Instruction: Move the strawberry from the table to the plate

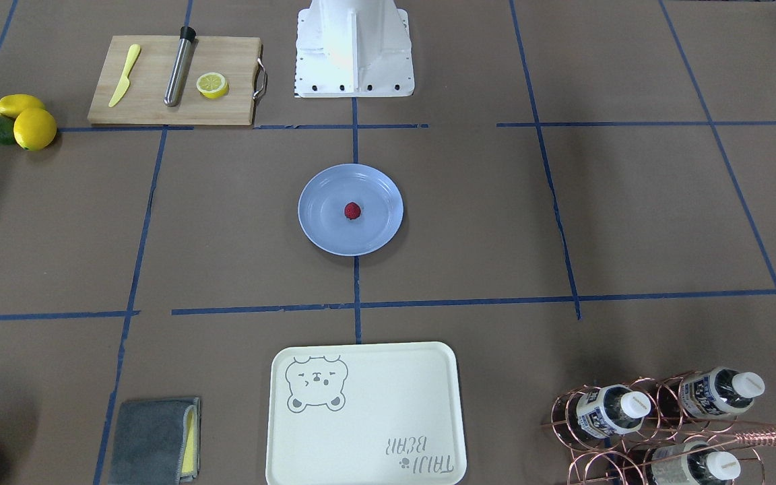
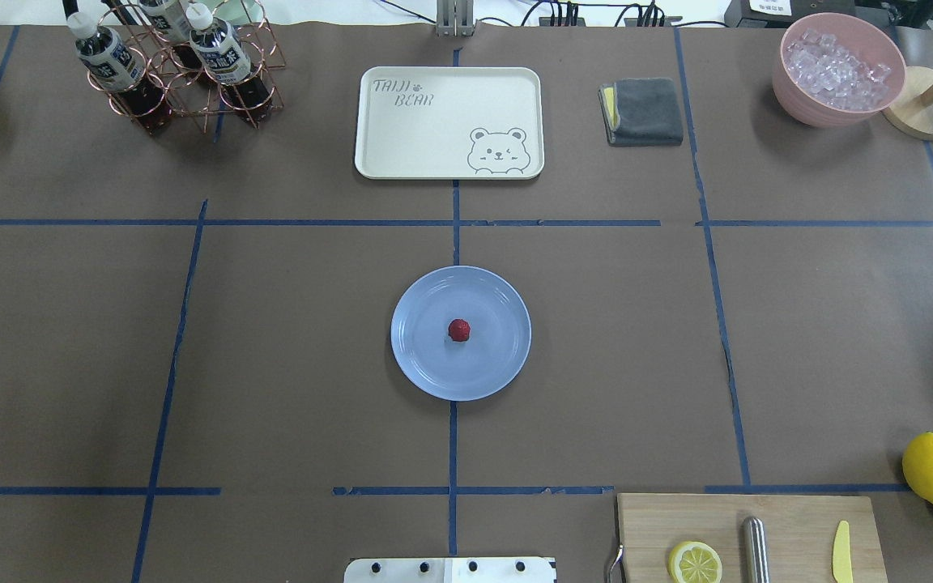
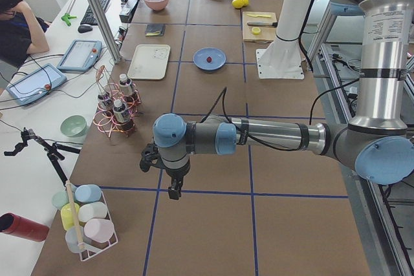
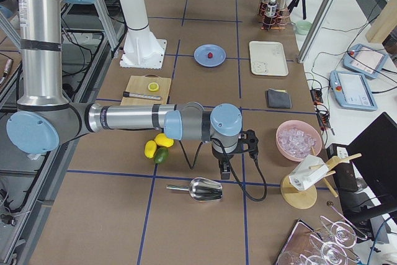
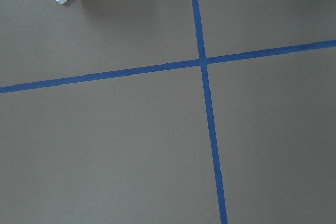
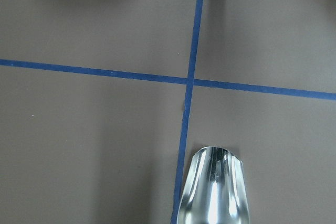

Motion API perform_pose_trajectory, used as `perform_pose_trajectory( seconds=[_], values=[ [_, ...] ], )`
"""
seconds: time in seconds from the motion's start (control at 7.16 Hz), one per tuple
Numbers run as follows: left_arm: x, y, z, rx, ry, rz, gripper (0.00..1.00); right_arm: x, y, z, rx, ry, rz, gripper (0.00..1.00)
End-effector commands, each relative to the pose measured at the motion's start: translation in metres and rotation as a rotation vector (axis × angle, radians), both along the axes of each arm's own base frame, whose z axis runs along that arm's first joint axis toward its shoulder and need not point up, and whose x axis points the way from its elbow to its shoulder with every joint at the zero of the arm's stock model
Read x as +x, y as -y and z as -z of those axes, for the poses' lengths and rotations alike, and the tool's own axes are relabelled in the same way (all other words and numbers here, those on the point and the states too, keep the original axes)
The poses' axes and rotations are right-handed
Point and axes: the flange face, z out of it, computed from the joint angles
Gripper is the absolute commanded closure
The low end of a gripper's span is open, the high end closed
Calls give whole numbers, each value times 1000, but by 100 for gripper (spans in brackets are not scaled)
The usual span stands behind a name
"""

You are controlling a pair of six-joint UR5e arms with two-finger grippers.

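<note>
The left arm [image 3: 272,137] rises in an upright silver link beside the white base column [image 3: 294,24], bends at a blue-capped elbow and runs its forearm level, out over the desk [image 3: 213,237] toward the front edge. Its wrist turns downward, and the left hand [image 3: 174,190] hangs pointing straight down, clear of the surface. Whether its fingers are parted or closed cannot be told from this side view. The right arm [image 4: 124,118] mirrors that pose toward the same edge, with its upper link upright and its forearm horizontal. The right hand [image 4: 224,169] points down above the desk without touching it, and its finger state is equally unreadable.
</note>
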Motion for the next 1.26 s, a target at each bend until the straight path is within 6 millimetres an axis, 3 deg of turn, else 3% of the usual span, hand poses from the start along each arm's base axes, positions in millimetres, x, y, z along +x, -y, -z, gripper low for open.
perform_pose_trajectory(
  seconds=[0.0, 1.12],
  values=[
    [0, 1, 2, -21, -5, 27, 0, 1, 2, -13, -5, -17, -4, 0],
    [1, -3, -7, -48, -7, 35, 0, -2, 2, -11, -5, 34, -7, 0]
  ],
)
